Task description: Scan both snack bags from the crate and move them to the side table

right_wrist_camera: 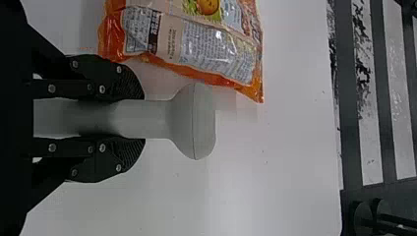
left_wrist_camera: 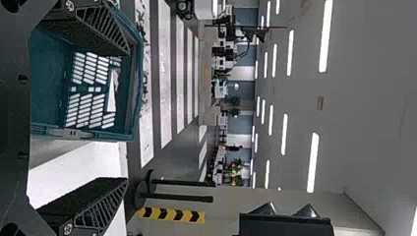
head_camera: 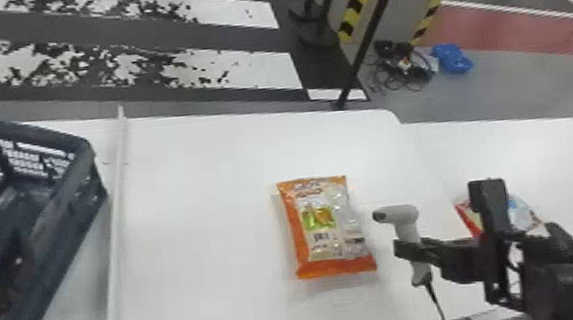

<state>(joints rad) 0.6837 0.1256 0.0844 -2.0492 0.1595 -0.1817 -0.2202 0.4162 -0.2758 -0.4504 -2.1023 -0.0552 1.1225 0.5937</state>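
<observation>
An orange snack bag (head_camera: 325, 228) lies flat on the white table, its barcode side up. Just right of it stands the grey scanner (head_camera: 406, 226), with my right gripper (head_camera: 412, 253) shut on its handle. In the right wrist view the gripper (right_wrist_camera: 93, 119) holds the scanner (right_wrist_camera: 194, 120) between both fingers, beside the orange bag (right_wrist_camera: 196, 46). Another snack bag (head_camera: 524, 212), red and light blue, lies on the side table, partly behind my right arm. My left gripper (head_camera: 10, 279) is over the dark crate (head_camera: 54, 214); in the left wrist view the gripper (left_wrist_camera: 83, 118) is open near the crate (left_wrist_camera: 135, 98).
A raised white strip (head_camera: 115, 223) runs along the table between crate and orange bag. The scanner's cable (head_camera: 436, 303) trails toward the front edge. A thin black pole (head_camera: 365, 44) stands beyond the back edge, near yellow-black striped posts (head_camera: 358, 2).
</observation>
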